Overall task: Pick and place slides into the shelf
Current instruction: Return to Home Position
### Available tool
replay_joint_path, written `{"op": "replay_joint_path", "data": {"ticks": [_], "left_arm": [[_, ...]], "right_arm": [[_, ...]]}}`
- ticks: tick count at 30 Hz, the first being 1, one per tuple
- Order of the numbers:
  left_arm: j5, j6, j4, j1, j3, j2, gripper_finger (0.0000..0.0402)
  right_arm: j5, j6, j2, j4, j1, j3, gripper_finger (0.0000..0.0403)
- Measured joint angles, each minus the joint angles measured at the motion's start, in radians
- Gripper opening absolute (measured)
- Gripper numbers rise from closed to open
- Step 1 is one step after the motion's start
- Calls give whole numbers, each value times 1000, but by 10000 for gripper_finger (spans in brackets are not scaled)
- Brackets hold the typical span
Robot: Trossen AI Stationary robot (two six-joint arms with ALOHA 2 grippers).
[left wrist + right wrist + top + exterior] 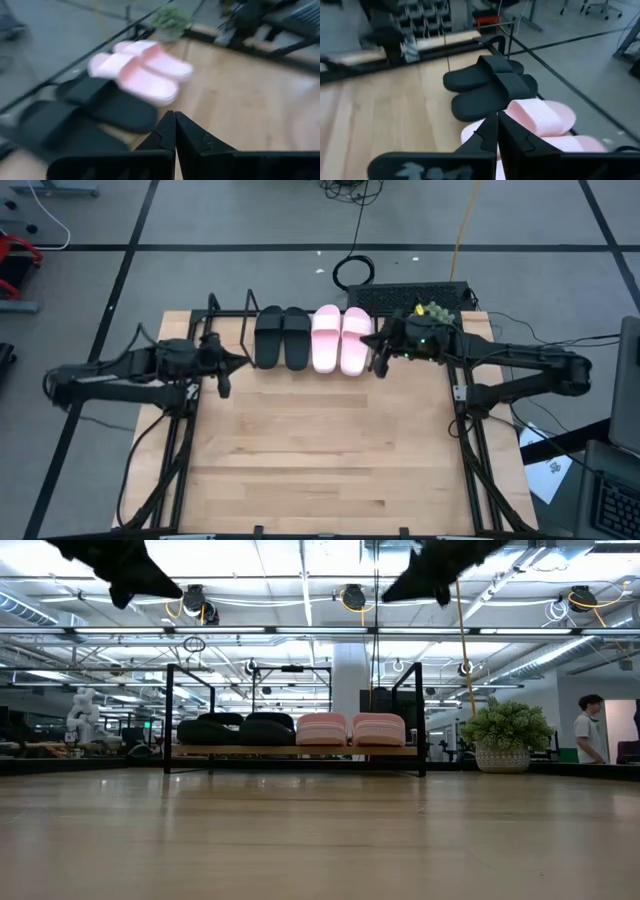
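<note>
Item: slides, four, all on the shelf (pixel 300 751) at the desk's (pixel 320 460) far edge. The black pair (pixel 282 337) and pink pair (pixel 341 338) lie side by side, long axes running far edge to near.
Arms: left gripper (pixel 175 117) clenched, empty, beside the black pair; right gripper (pixel 497 120) clenched, empty, nearer, just beside the pink pair.
I judge that backing straight off clears both.

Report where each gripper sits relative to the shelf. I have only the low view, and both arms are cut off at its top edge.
Observer: From above, the right gripper is just beside the pink slides, at the right end of the shelf.
Operator: Give me the left one.
Observer: The left gripper is just left of the black slides, pointing toward them.
Operator: Confirm whether either holds anything.
Observer: Both wrist views show the jaws closed together with nothing between them.
</note>
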Motion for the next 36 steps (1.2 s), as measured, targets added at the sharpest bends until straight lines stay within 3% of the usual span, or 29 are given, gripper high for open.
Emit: {"op": "replay_joint_path", "data": {"ticks": [4, 8, 14, 21, 27, 31, 36], "left_arm": [[183, -18, 125, 112, -99, -65, 0], [242, -64, 209, 171, -193, -107, 0], [366, -88, 403, 249, -294, -94, 0], [525, -129, 468, 326, -284, -49, 0], [510, -195, 487, 279, -283, -29, 0], [432, -226, 492, 202, -283, -31, 0], [311, -234, 500, 88, -283, -31, 0]], "right_arm": [[-92, 91, -76, 193, -74, -189, 0], [-98, 137, -195, 267, -85, -303, 0], [-63, 142, -409, 228, -115, -336, 0], [-71, 223, -596, 159, -116, -351, 0], [-60, 338, -642, 290, -18, -515, 0], [36, 346, -642, 429, 48, -619, 0], [91, 367, -642, 433, 85, -657, 0]]}}
